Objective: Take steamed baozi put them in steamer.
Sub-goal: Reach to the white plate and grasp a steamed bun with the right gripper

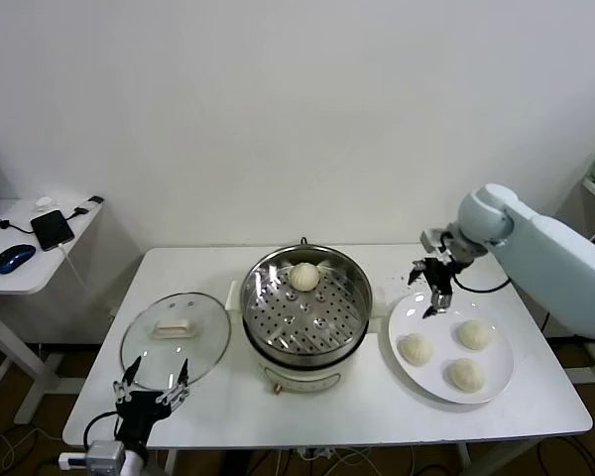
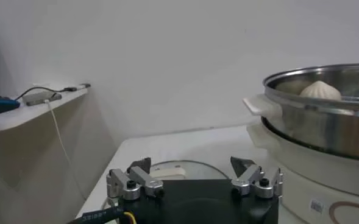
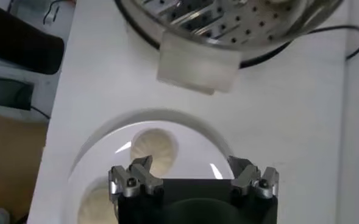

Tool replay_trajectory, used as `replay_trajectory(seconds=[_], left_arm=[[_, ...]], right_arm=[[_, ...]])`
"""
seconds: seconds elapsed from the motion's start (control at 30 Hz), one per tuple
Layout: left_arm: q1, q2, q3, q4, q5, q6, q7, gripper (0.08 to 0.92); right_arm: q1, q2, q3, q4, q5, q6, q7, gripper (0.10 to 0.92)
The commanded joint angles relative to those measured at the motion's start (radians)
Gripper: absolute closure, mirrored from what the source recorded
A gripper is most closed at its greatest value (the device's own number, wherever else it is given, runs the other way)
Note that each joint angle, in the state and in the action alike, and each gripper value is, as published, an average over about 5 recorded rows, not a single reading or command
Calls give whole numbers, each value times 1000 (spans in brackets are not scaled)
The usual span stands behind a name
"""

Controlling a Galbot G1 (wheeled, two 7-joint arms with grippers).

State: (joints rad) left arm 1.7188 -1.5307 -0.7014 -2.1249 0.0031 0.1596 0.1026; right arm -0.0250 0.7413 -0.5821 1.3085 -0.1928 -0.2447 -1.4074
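Note:
The steamer [image 1: 305, 312] stands mid-table with one baozi [image 1: 303, 276] on its perforated tray at the far side. Three more baozi [image 1: 415, 348], [image 1: 473, 334], [image 1: 465, 374] lie on a white plate [image 1: 441, 325] to its right. My right gripper [image 1: 434, 290] is open and empty, hovering over the plate's far-left rim. In the right wrist view my right gripper [image 3: 191, 167] is above the plate [image 3: 191, 137], with one baozi [image 3: 155, 149] by one finger and the steamer [image 3: 228, 24] beyond. My left gripper [image 1: 151, 385] is open and empty at the front left.
A round glass lid [image 1: 174, 342] with a white handle lies left of the steamer, just beyond my left gripper; it also shows in the left wrist view [image 2: 179, 169]. A side table [image 1: 30, 238] with a phone and mouse stands at the far left.

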Motion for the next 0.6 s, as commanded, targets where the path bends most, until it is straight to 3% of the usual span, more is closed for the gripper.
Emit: replay_trajectory(seconds=[0.03,0.6], left_arm=[[4,1,3,5,4,1,0,177],[-9,7,-7,15,5,5,5,177]], right_arm=[[-172,-10,78,34,-102,-12,-1,203],[-197,88,107,-78,-202,28,47,203]])
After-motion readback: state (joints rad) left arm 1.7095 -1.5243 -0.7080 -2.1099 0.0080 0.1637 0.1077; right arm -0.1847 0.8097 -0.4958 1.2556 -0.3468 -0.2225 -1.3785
